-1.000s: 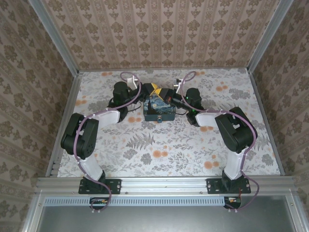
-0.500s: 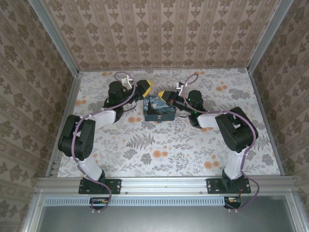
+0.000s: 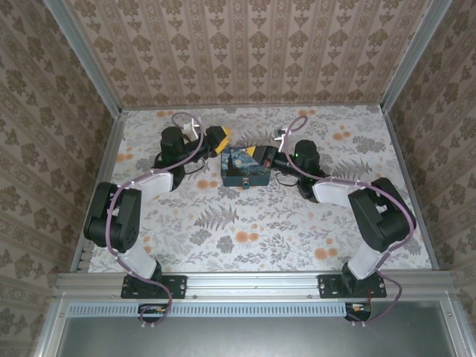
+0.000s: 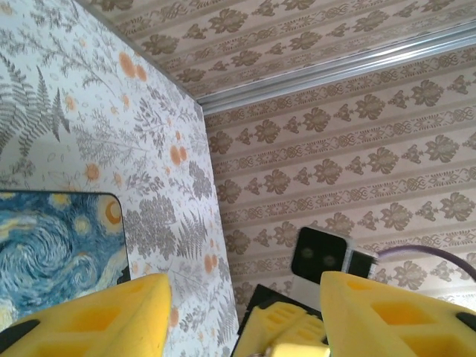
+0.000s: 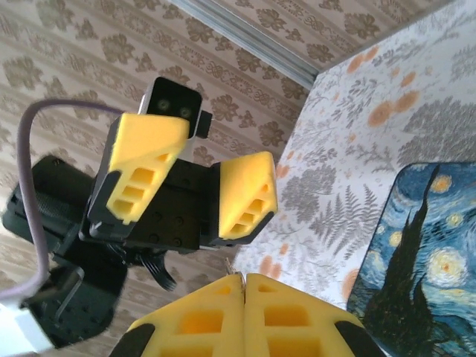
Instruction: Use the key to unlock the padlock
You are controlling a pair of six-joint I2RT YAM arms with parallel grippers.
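Fingers [image 5: 193, 320] of the right gripper [image 5: 243, 282] are pressed flat together, and it hovers over the far right corner of the Starry Night box [image 3: 245, 169]. Facing it, the left gripper [image 3: 221, 138] is about half open, just beyond the box's far left corner. The padlock [image 3: 242, 184] sits against the middle of the box's near side, low by the floral table [image 3: 260, 230], apart from both grippers.
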